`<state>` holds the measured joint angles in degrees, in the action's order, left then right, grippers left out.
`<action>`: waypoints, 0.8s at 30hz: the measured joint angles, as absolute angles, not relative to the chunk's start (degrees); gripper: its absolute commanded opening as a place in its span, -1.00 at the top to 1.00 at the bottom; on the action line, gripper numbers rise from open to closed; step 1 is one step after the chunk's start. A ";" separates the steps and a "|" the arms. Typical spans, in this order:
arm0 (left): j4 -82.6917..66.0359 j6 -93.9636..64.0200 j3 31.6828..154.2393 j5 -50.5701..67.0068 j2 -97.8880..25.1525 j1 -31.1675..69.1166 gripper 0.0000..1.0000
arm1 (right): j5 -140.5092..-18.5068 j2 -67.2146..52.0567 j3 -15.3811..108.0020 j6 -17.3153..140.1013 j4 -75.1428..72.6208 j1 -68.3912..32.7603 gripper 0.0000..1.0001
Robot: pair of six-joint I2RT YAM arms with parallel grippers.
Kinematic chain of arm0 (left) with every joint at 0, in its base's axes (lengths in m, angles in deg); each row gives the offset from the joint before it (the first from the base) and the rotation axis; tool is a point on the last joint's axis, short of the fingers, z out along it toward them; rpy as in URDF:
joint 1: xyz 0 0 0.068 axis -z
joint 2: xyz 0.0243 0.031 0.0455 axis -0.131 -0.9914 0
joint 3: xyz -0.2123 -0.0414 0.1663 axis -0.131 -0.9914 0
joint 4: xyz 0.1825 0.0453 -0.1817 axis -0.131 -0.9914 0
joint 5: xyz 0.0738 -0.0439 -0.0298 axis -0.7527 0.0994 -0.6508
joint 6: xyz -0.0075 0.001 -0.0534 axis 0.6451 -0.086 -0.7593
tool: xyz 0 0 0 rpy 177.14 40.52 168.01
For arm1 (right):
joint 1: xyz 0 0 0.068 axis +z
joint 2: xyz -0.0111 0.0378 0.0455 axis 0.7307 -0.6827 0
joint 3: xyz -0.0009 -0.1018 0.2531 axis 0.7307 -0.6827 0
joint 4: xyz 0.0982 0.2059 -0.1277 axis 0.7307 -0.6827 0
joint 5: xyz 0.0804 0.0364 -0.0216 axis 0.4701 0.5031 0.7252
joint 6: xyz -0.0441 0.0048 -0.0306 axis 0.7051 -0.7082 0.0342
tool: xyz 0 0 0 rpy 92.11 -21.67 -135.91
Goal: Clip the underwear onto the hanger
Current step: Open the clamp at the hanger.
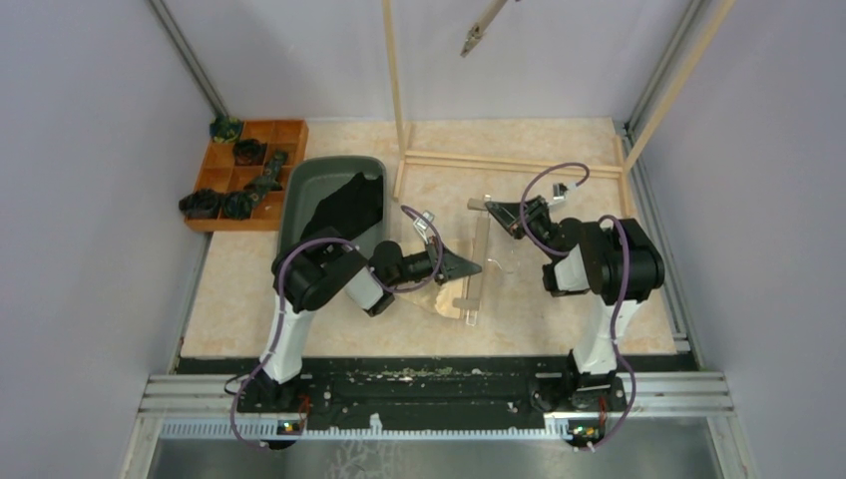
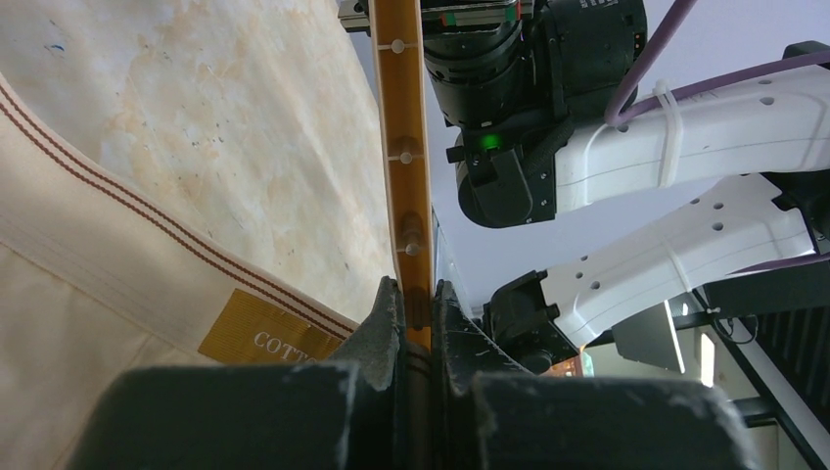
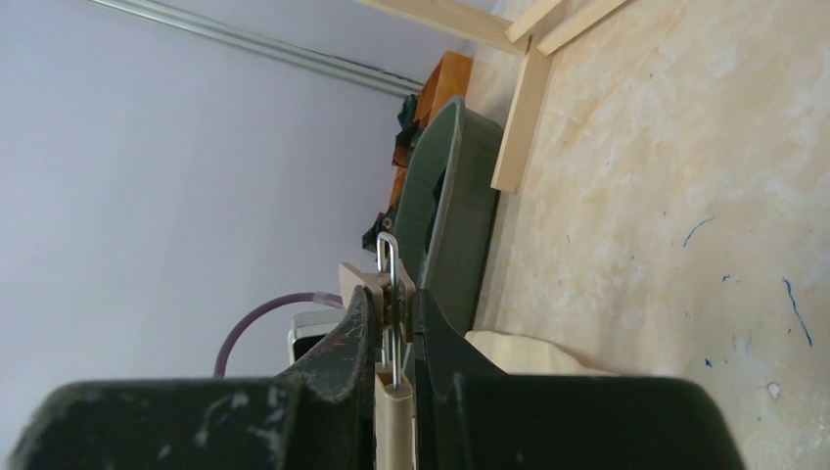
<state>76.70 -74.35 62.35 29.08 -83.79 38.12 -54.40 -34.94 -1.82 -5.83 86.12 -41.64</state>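
Observation:
The hanger (image 1: 475, 294) is held up above the table between the two arms, its bar running from near to far. My left gripper (image 1: 477, 267) is shut on the amber bar (image 2: 409, 176) of the hanger, the jaws (image 2: 416, 299) pressed flat against both sides. My right gripper (image 1: 496, 208) is shut on a beige clip (image 3: 391, 284) with a wire spring at the hanger's far end. The cream underwear (image 2: 88, 323) with a red-striped waistband and a gold label hangs from the clip at the hanger's near end. The black underwear (image 1: 349, 205) rests in the grey bin (image 1: 299, 200).
A wooden tray (image 1: 289, 130) holding several bundled dark cloths stands at the back left beside the bin. A wooden frame (image 1: 499, 160) with upright posts stands at the back. The grey bin (image 3: 450, 206) and the cream fabric (image 3: 533, 352) also show in the right wrist view.

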 measured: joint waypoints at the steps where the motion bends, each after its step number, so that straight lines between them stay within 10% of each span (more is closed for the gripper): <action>1: 76.70 -74.35 62.37 29.08 -83.85 38.12 0.69 | -54.31 -34.94 -1.82 -5.92 86.16 -41.66 1.00; 4: 76.72 -74.20 62.68 29.10 -83.92 38.12 0.00 | -54.20 -34.94 -1.82 -6.25 86.23 -41.93 1.00; 9: 76.96 -74.35 62.99 29.15 -83.96 37.90 -0.41 | -53.70 -34.94 -1.90 -6.07 86.27 -42.78 1.00; 24: 76.48 -68.69 57.17 26.79 -74.21 33.21 -0.47 | -52.71 -27.29 -9.29 0.79 82.95 -44.88 1.00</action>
<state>76.48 -68.69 57.17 26.79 -74.21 33.21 -52.71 -27.29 -9.29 0.79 82.95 -44.88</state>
